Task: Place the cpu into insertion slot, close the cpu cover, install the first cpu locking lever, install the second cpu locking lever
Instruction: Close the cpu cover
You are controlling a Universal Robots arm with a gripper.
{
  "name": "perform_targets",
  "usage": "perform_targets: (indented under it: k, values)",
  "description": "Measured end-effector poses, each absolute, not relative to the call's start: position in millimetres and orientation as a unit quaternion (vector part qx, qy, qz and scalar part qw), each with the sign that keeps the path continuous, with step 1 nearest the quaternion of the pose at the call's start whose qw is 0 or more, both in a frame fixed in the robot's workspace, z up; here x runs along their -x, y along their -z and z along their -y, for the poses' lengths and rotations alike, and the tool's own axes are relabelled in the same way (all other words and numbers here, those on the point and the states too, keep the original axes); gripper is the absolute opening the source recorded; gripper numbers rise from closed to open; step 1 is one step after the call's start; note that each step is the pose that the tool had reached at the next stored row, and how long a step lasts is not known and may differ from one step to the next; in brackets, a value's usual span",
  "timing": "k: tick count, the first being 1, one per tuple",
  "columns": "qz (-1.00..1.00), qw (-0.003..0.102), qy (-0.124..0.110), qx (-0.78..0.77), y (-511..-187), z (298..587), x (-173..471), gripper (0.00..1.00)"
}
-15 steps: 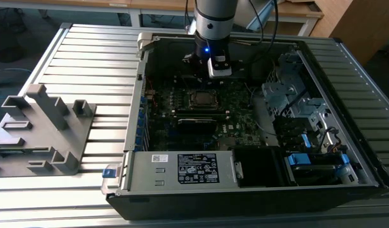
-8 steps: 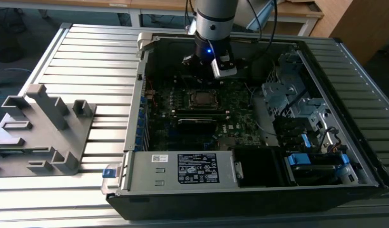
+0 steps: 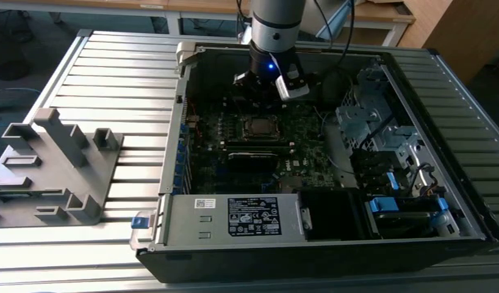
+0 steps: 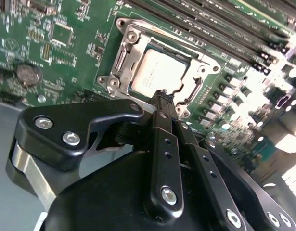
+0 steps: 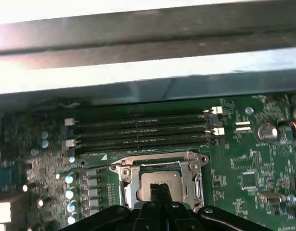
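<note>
Hovering closed tool [image 4: 163, 97] just over cpu [image 4: 156, 72], seated under cpu cover [image 4: 122, 60].

Cpu [image 4: 155, 77] sits in insertion slot [image 4: 114, 79] (beside memory slots [image 5: 138, 132])

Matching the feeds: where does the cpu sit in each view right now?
Exterior view: the cpu lies mid-motherboard inside the open computer case.
Second wrist view: the cpu lies just beyond the gripper.
First wrist view: the cpu lies between the gripper and the memory slots.
Shared landmark: the silver cpu cover framing it.
</note>
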State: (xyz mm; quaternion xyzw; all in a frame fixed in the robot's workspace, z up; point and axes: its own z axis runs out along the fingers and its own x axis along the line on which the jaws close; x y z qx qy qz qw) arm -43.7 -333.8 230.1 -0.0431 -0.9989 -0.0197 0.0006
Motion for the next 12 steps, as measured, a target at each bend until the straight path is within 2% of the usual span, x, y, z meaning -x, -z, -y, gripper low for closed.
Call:
perform_targets:
  k: [12]
  values:
    - [1.0, 0.002, 0.013, -0.004, -229.1, 333.8, 43.7, 0.11]
